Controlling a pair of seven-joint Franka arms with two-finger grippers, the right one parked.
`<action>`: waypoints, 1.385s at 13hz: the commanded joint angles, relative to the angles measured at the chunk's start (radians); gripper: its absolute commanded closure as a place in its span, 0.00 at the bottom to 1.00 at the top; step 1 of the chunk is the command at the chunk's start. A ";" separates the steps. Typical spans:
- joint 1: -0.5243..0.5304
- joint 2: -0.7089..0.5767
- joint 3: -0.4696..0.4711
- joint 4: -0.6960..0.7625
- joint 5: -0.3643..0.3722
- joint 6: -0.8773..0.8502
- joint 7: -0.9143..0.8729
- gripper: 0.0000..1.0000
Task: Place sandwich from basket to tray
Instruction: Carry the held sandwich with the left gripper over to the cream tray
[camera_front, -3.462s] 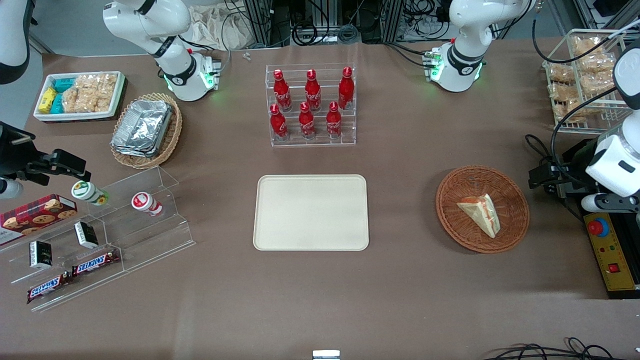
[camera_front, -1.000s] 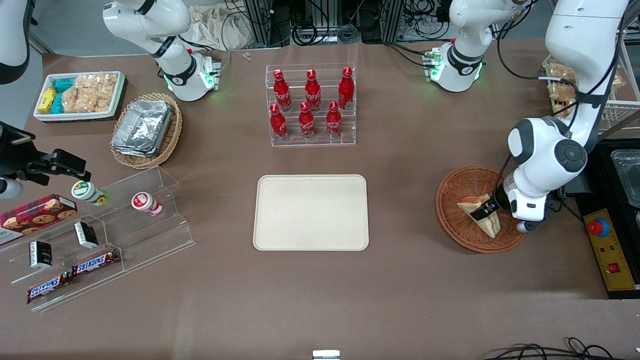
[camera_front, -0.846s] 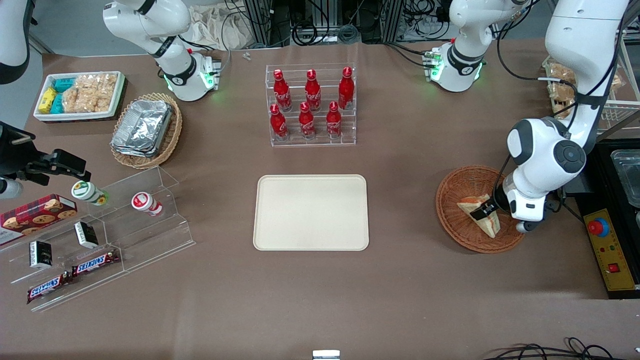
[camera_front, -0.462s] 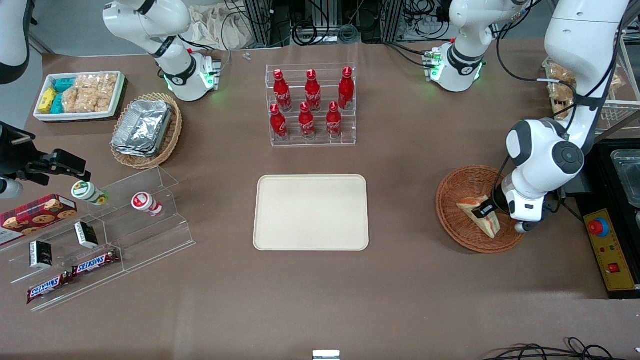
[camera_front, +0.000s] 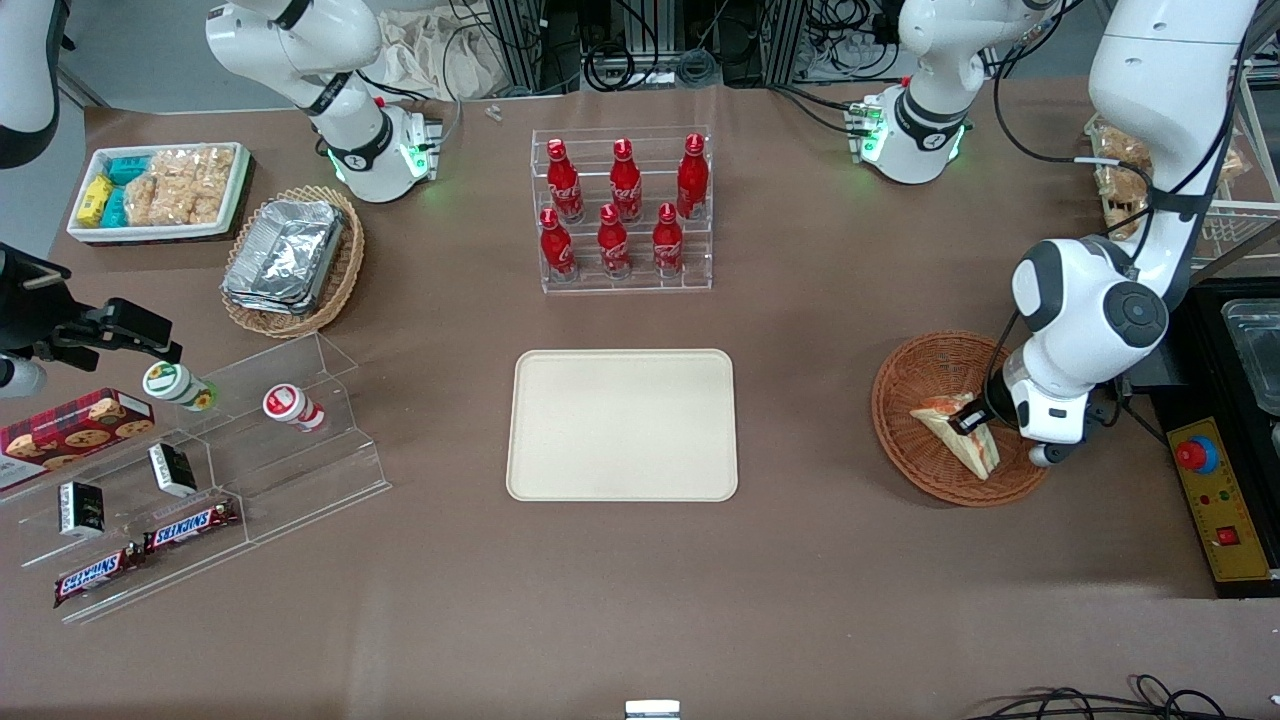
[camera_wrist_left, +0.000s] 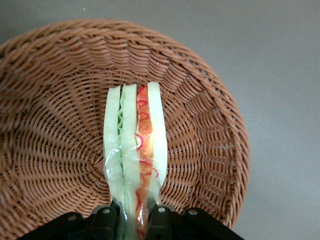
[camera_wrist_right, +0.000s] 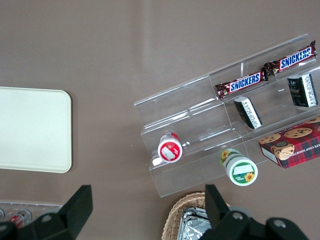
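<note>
The sandwich (camera_front: 955, 432) (camera_wrist_left: 135, 150), a wrapped wedge of pale bread with red-orange and green layers, is in the round reddish-brown wicker basket (camera_front: 910, 440) (camera_wrist_left: 60, 100). My gripper (camera_front: 968, 420) (camera_wrist_left: 134, 220) is down in the basket, shut on the sandwich, one black finger pressed against each bread face. The sandwich stands on edge between the fingers, slightly raised over the basket floor. The cream tray (camera_front: 622, 424) lies flat at the table's middle, toward the parked arm from the basket, with nothing on it.
A clear rack of red bottles (camera_front: 622, 210) stands farther from the camera than the tray. A yellow control box with a red button (camera_front: 1215, 500) lies beside the basket at the working arm's end. A clear stepped shelf of snacks (camera_front: 200, 470) sits toward the parked arm's end.
The arm came in over the basket and lowered onto the sandwich. Over the last second the fingers closed on it and the sandwich shifted and tipped up slightly.
</note>
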 joint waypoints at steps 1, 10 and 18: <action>-0.011 -0.068 -0.018 0.145 0.021 -0.286 0.019 0.83; -0.327 -0.015 -0.040 0.678 0.079 -0.862 0.027 0.81; -0.567 0.317 -0.044 0.859 0.073 -0.705 0.012 0.81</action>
